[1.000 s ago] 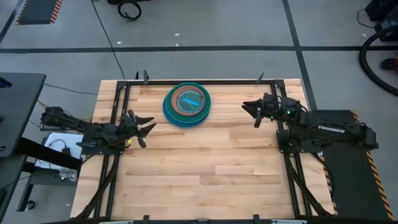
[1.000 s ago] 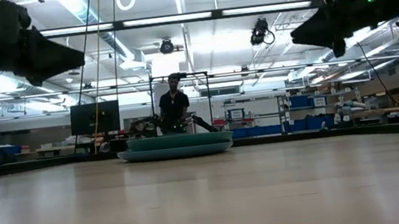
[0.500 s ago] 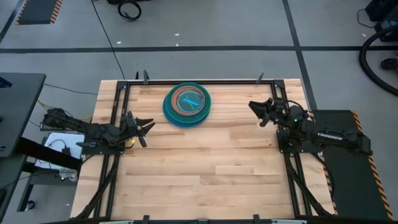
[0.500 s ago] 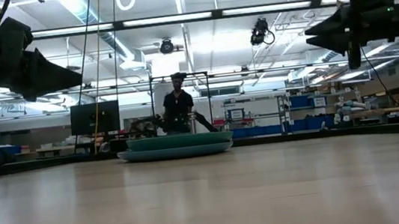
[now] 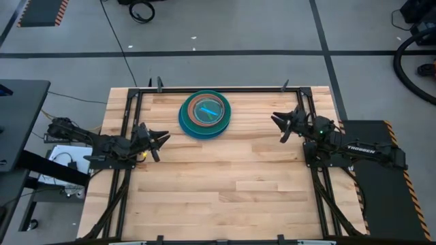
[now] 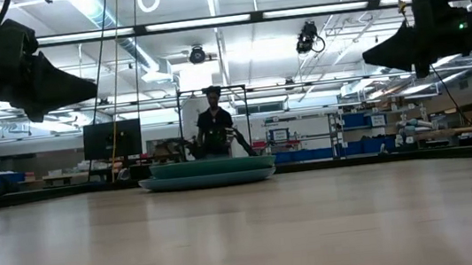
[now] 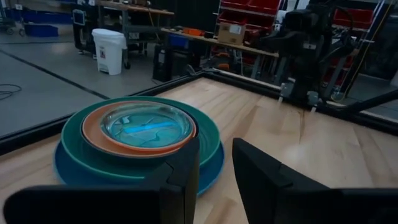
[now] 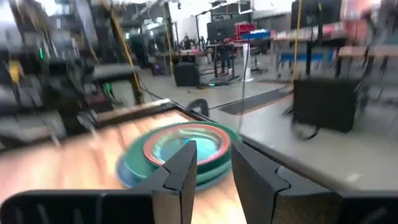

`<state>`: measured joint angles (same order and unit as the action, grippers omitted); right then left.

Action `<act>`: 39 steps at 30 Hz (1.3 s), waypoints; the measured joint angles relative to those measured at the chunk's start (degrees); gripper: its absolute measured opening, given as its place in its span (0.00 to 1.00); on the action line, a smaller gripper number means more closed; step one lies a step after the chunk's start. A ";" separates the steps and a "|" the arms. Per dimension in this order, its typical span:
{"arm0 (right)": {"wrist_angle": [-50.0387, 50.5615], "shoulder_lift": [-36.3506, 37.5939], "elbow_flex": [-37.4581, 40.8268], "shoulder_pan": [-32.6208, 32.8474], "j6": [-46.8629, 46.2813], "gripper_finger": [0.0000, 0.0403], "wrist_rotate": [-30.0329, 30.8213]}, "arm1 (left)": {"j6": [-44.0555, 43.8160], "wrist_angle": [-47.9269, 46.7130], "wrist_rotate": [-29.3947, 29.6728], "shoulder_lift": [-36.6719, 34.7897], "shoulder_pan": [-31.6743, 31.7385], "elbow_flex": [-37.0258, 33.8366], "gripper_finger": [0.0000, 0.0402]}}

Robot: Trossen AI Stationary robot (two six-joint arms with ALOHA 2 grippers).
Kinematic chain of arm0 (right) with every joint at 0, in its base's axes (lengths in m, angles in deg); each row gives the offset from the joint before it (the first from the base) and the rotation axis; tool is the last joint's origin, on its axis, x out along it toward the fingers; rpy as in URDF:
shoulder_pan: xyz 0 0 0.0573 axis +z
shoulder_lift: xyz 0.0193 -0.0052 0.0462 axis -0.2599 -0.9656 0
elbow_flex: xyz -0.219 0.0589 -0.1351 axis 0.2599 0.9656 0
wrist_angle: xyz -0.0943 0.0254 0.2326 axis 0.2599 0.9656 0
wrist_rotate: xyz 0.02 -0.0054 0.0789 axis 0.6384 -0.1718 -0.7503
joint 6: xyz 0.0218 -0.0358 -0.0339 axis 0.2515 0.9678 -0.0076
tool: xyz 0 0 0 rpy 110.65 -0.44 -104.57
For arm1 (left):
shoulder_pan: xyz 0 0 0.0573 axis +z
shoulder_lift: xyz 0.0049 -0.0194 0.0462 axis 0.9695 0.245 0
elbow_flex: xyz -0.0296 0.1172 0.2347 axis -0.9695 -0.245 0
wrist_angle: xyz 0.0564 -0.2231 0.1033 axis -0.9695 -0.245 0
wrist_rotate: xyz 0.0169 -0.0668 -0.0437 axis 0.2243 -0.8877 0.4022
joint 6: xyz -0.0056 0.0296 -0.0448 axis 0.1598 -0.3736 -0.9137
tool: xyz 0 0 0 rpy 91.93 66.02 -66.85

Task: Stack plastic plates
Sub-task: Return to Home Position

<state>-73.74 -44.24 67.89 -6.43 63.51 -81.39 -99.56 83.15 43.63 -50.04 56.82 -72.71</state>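
Moved: right gripper [image 5: 278,127] has drawn back toward its base over the last second; left gripper [image 5: 162,144] has eased back a little too; stack [image 5: 205,113] has not shifted.
Left gripper: fingers parted by a narrow gap, holding nothing, raised off the table [image 5: 225,184].
Right gripper: likewise slightly parted and empty, raised, facing the left one across the boards.
Stack: between the two grippers but off toward the far edge, well apart from both; it lies ahead of each in its wrist view.
Layers: cyan plate [image 7: 146,124] on top, orange-brown rim [image 7: 93,135] under it, then teal plate [image 7: 73,140], with blue plate [image 7: 65,168] at the bottom. Any smaller plates inside are hidden.
Handling: likely light, stiff and slick; the plates could slide on each other if nudged sideways.
Hold: the thin raised rim, pinched from outside; the flat middle offers no purchase.
Stage: stacking looks done; the arms appear to be retiring.
Beyond: person [image 6: 215,130] stands far off behind the table.
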 joint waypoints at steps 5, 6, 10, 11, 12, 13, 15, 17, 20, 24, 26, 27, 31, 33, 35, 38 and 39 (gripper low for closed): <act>-0.04 -0.02 0.00 0.00 9.10 0.27 -0.02 | 0.00 0.17 0.00 0.02 0.00 -0.02 0.26; -0.04 -0.02 0.00 0.00 9.22 0.27 -0.02 | 0.02 0.25 0.00 0.02 0.00 -0.02 0.26; -0.06 -0.02 0.00 0.00 8.49 0.27 -0.02 | 0.02 0.41 0.00 0.02 0.00 -0.02 0.26; -0.06 -0.02 0.00 0.00 8.51 0.27 -0.02 | 0.02 0.41 0.00 0.02 0.00 -0.02 0.26; -0.06 -0.02 0.00 0.00 8.52 0.27 -0.02 | 0.02 0.43 0.00 0.02 0.00 -0.02 0.26; -0.06 -0.02 0.00 0.00 8.52 0.27 -0.03 | 0.02 0.43 0.00 0.02 0.00 -0.02 0.26; -0.06 -0.02 0.00 0.00 8.52 0.27 -0.04 | 0.04 0.44 0.00 0.02 0.00 -0.02 0.26; -0.09 -0.02 0.00 0.00 8.52 0.27 -0.04 | 0.04 0.44 0.00 0.02 0.00 -0.02 0.26; -0.09 -0.02 0.00 0.00 8.52 0.27 -0.04 | 0.04 0.46 0.01 0.02 0.00 -0.02 0.26; -0.09 -0.02 0.00 0.00 8.50 0.27 -0.05 | 0.07 0.48 0.02 0.02 0.00 -0.04 0.26; -0.09 -0.02 0.00 0.00 8.50 0.27 -0.05 | 0.07 0.51 0.02 0.02 0.00 -0.04 0.26; -0.09 -0.02 0.00 0.00 8.50 0.27 -0.07 | 0.07 0.50 0.02 0.02 0.00 -0.04 0.26; -0.09 -0.02 0.00 0.00 8.50 0.27 -0.07 | 0.07 0.52 0.02 0.02 0.02 -0.04 0.26; -0.09 -0.02 0.00 0.00 8.50 0.27 -0.07 | 0.07 0.52 0.02 0.02 0.02 -0.04 0.26; -0.09 -0.02 0.00 0.00 8.50 0.27 -0.07 | 0.07 0.52 0.02 0.02 0.02 -0.04 0.26; -0.09 -0.02 0.00 0.00 8.50 0.27 -0.07 | 0.07 0.52 0.02 0.02 0.01 -0.04 0.26; -0.10 -0.02 0.00 0.00 8.50 0.27 -0.07 | 0.07 0.54 0.02 0.02 0.02 -0.04 0.26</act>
<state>-73.83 -44.27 67.89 -6.43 72.01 -81.46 -99.49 83.69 43.65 -50.02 56.84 -72.76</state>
